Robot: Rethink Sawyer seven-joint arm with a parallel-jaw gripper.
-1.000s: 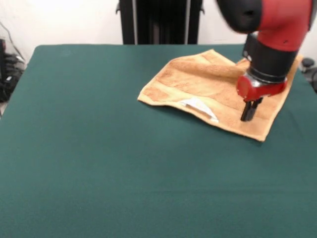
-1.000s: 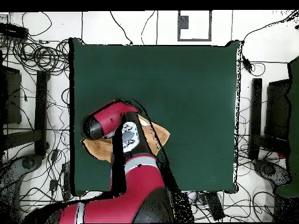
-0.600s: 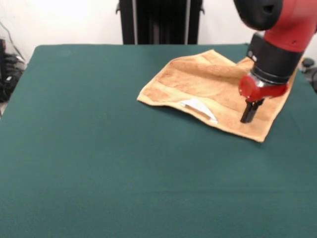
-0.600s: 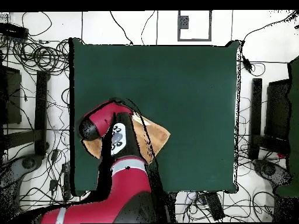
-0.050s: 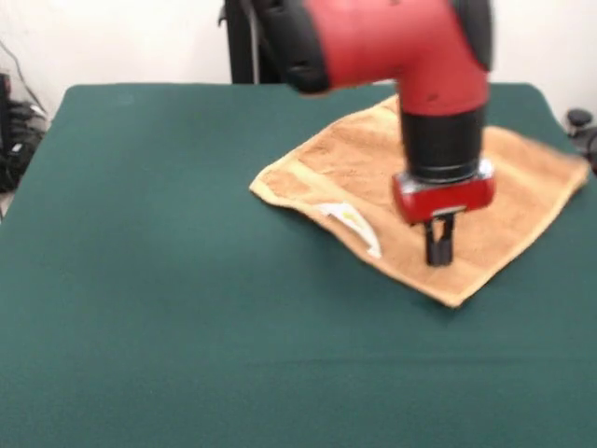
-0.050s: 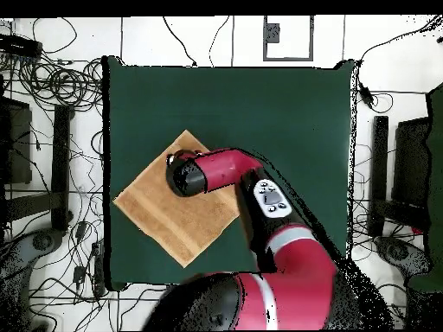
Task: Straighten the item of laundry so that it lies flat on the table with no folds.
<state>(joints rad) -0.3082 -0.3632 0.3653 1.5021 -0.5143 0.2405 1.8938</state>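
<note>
The towel (image 6: 177,207) lies spread as a diamond on the green table (image 6: 285,130), at about 8 o'clock of the tabletop in the overhead view, with one corner reaching almost to the table's edge at 9 o'clock. In that view it reads as a single flat sheet with four clean corners, and no doubled layer is visible. The front view agrees for the most part: the cloth sits at about 2 o'clock of the table, its surface smooth, and the white label (image 5: 350,220) shows along the edge facing 7 o'clock. Whether a narrow lip is turned over at that edge cannot be told.

The gripper (image 5: 438,245) hangs straight down from the red wrist, its tips at or just above the cloth near the corner that points to 5 o'clock in the front view. The two fingers stand close together, and whether they pinch any terry between them cannot be told. That low, vertical pose over a corner suits dragging or pinning fabric to pull slack out, which probably explains why the arm is set there rather than over the middle.

Judged from how the cloth lies, the task looks close to done; the edge by the label is the one spot that may want checking.
</note>
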